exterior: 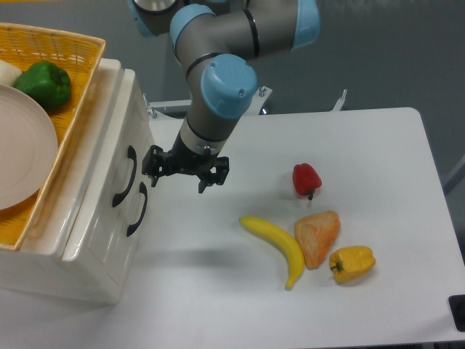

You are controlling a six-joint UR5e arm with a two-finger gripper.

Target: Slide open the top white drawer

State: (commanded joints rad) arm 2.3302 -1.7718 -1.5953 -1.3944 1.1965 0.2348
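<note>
Noted the end effector hanging above the desk with both fingers spread apart and nothing held between them, the near finger just beside the cabinet front. Found the cabinet at the left edge of the desk, its front face turned toward the arm. Identified the top white drawer as the upper of two on that face, shut flush, with its curved black handle standing proud of the front. Observed the lower drawer's identical handle just below and slightly nearer the camera, close enough to invite a wrong grasp. Judged the spread fingers as set to straddle the upper handle, which offers a gap behind its curve for a fingertip; contact not yet made, so far as could be told. Judged the task as barely begun: approach stage only, drawer not moved.

Recorded a yellow basket resting on top of the cabinet, carrying a pale plate and a green pepper; a sharp pull could unsettle that load. Logged a red pepper, a banana, an orange wedge-shaped item and a yellow pepper lying right of the arm, well apart from the cabinet and out of the pulling path
</note>
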